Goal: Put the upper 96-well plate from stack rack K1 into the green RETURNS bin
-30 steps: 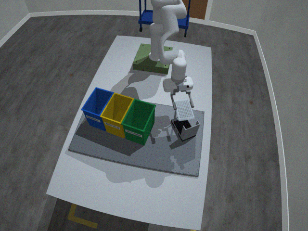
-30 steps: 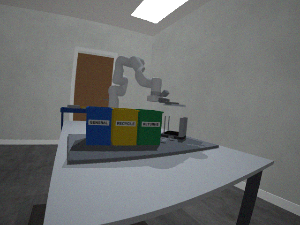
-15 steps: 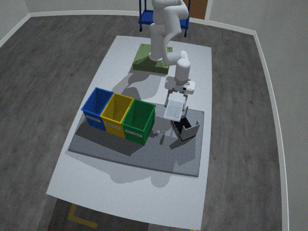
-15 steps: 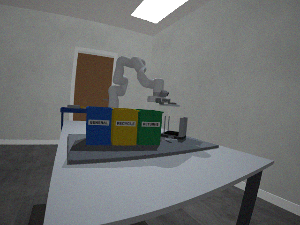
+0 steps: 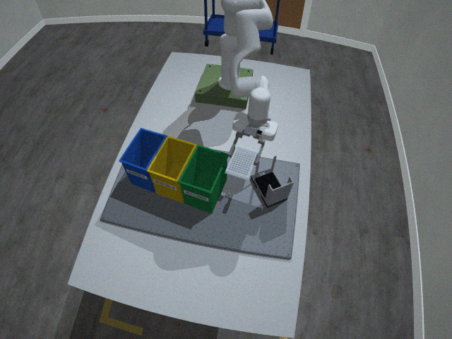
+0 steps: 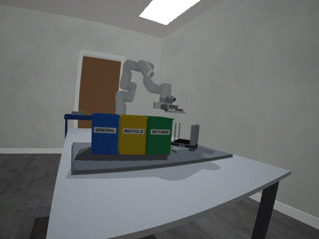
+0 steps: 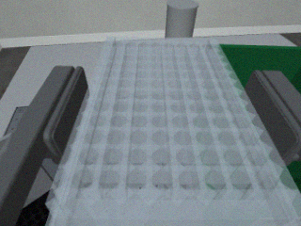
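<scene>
Currently 1 gripper [image 5: 246, 150] [image 6: 173, 109] [image 7: 176, 115], 2 fingers clamped on 1 clear 96-well plate [image 5: 241, 161] [image 6: 175, 112] [image 7: 160, 132], held aloft betw. RETURNS bin [image 5: 197, 201] [image 6: 158, 144] [image 7: 263, 58] & rack K1 [image 5: 279, 195] [image 6: 194, 135]; 3 bins upright in row: 1 blue [image 5: 140, 182] [image 6: 104, 142], 1 yel. [image 5: 167, 191] [image 6: 131, 144], 1 grn.
</scene>
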### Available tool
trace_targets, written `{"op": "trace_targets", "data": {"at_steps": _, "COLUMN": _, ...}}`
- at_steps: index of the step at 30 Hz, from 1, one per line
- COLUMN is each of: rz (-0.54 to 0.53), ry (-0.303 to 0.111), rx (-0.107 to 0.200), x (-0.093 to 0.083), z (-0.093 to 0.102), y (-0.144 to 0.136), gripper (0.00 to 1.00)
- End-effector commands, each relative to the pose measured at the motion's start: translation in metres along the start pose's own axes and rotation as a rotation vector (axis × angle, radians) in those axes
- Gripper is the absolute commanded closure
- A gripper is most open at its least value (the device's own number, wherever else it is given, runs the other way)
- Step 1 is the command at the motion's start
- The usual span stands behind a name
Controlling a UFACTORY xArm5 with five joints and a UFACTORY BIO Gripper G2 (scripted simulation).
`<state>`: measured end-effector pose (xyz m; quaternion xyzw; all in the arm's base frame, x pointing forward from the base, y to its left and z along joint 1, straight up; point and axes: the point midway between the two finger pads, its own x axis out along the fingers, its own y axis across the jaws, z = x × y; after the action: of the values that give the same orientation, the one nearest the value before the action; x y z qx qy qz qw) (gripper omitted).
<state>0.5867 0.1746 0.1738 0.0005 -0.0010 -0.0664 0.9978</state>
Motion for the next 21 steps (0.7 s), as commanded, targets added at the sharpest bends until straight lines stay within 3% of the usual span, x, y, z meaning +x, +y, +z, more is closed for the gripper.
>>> {"op": "trace_targets", "data": {"at_steps": 1, "rz": 0.0, "ry": -0.004, "rx": 0.0, "x": 0.007, "z": 0.001, "y": -0.014, "gripper": 1.0}}
{"op": "trace_targets", "data": {"at_steps": 21, "rz": 0.0, "ry": -0.004, "rx": 0.0, "x": 0.029, "z": -0.003, "y": -0.07, "gripper": 1.0}}
